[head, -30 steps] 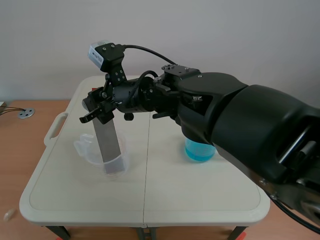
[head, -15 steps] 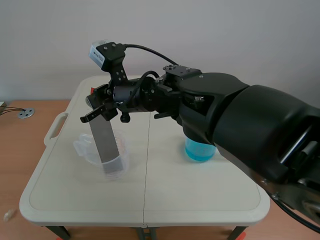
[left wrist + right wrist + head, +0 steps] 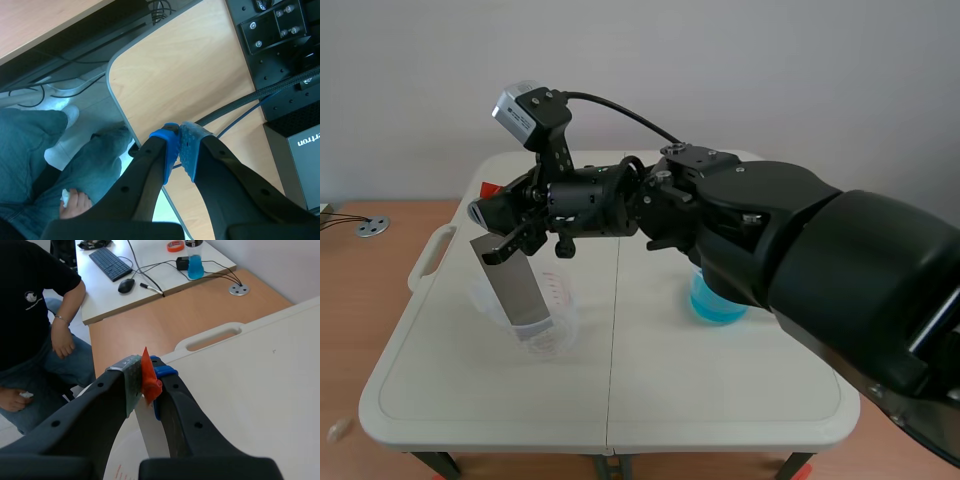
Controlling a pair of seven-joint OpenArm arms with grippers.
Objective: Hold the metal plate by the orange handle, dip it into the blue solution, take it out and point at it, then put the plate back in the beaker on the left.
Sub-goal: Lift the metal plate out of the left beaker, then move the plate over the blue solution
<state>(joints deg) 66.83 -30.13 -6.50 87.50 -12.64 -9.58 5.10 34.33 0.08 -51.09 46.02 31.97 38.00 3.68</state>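
The right arm's jaws clamp the orange handle (image 3: 148,377), likely to keep off the grey metal plate (image 3: 517,292), which leans with its lower end in the clear plastic beaker (image 3: 560,335) on the white counter (image 3: 670,385). The left jaws are closed, empty. The arm half hides the blue solution (image 3: 712,305).

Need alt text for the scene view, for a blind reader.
The right arm's end effector holds a grey metal plate tilted, its lower end in a clear beaker on the white table. A beaker of blue solution stands behind the arm, partly hidden.
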